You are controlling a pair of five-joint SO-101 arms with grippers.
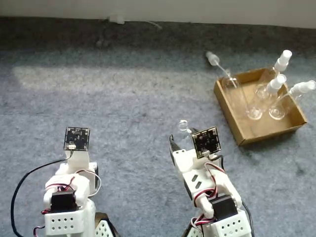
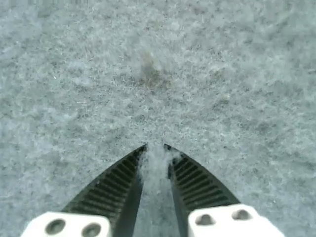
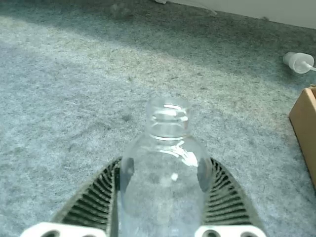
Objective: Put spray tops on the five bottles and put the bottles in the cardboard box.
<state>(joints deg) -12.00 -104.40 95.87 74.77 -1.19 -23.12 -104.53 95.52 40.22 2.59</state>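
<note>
My right gripper (image 3: 165, 165) is shut on a clear bottle (image 3: 168, 118) whose neck is bare and carries no top. From above, that bottle's neck (image 1: 183, 126) pokes out ahead of the right arm (image 1: 205, 148). A loose white spray top (image 1: 212, 58) with its thin tube lies on the carpet beyond, near the box's far corner; the right wrist view has the spray top (image 3: 297, 61) off to the side. The cardboard box (image 1: 232, 111) holds three bottles with white tops (image 1: 276, 84). My left gripper (image 2: 155, 146) is shut over bare carpet, holding nothing.
Grey carpet covers the whole work surface. The left arm (image 1: 74, 153) stands at the near left, well away from the box. A pale wall edge (image 1: 148, 10) runs along the far side. A corner of the box (image 3: 306, 118) shows beside the held bottle.
</note>
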